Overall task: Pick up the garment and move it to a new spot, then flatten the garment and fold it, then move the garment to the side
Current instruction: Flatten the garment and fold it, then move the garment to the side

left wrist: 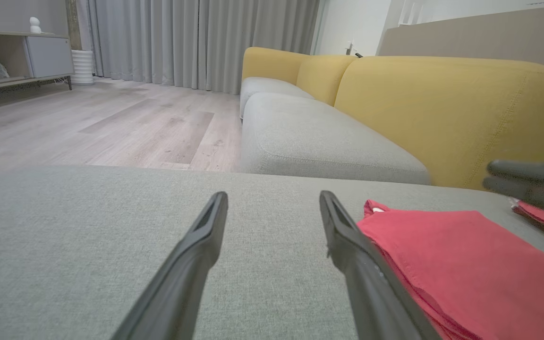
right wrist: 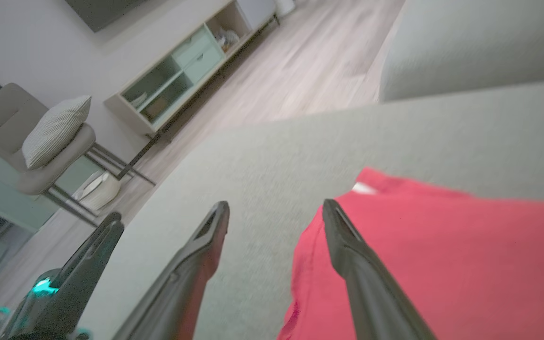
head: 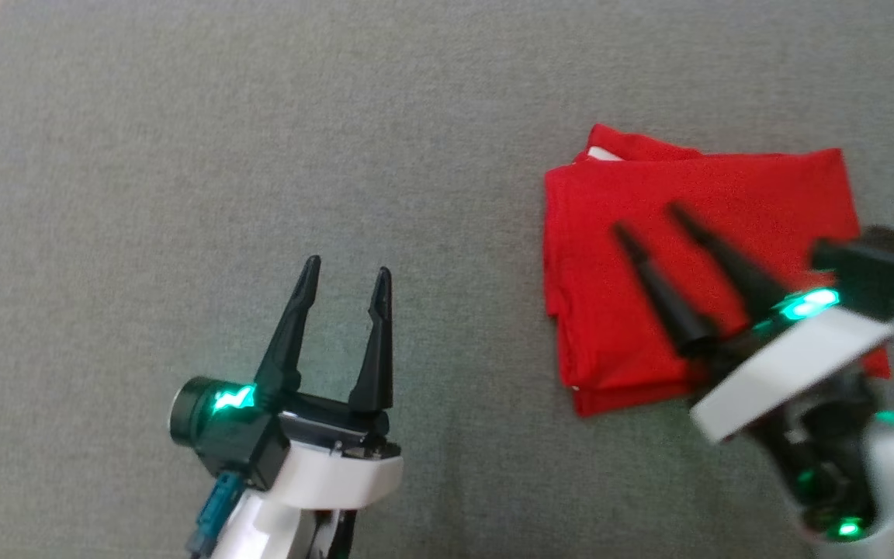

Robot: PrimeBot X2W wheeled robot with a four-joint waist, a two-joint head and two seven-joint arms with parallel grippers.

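Well behind the work, a low cabinet [right wrist: 182, 71] stands against the wall at the upper left of the right wrist view; its open compartments hold small items too blurred to identify. Nearer, a red garment [head: 765, 217] lies folded into a rough rectangle on a grey cushion [head: 261, 155], in the right half of the head view. Its layered edges show along the left and lower sides, and a small white label [head: 602, 154] sits at its upper left corner. The right gripper [head: 647, 218] stands over the garment with its two fingers spread apart and nothing pinched between them. In the right wrist view, the garment's edge runs between those fingers, so that one finger is over red cloth and the other over bare cushion. The left gripper [head: 348, 266], at the lower middle of the head view, is likewise spread wide over bare cushion, well apart from the garment, which lies to its right.
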